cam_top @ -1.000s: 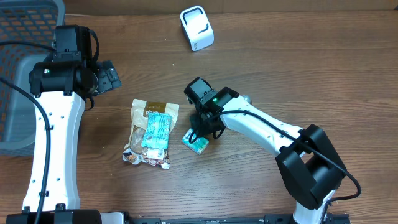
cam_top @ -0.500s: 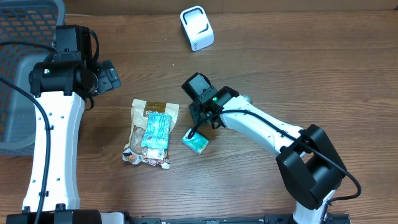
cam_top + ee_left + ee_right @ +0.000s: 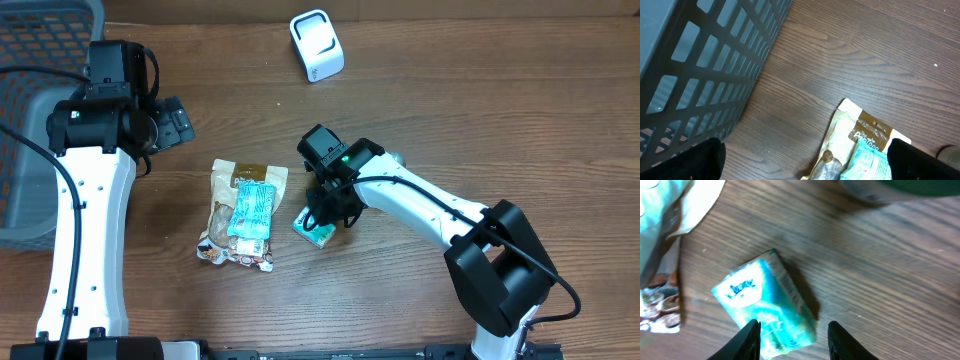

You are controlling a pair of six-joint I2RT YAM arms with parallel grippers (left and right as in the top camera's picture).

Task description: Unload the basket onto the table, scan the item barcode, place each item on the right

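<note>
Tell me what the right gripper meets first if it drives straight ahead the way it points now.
The teal tissue pack, lying on the table with its near end between the open fingers of the right gripper. Depth is unclear, but nothing else sits in that line.

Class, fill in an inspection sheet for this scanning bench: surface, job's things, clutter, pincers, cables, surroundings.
Surface: wooden table, bare wood, no spills seen.
Job's things: teal tissue pack lying flat on the table; white scanner near the far edge, well apart from the pack.
Clutter: brown snack bag with a teal packet lying on it, just left of the pack.
Pincers: right pincer open, fingers either side of the pack's near end, not clamped. Left pincer wide open, holding nothing, beside the basket.
Cables: black cable along the left arm; another at the right arm's base.
Surroundings: grey basket at the table's left edge; its contents are not visible.
</note>
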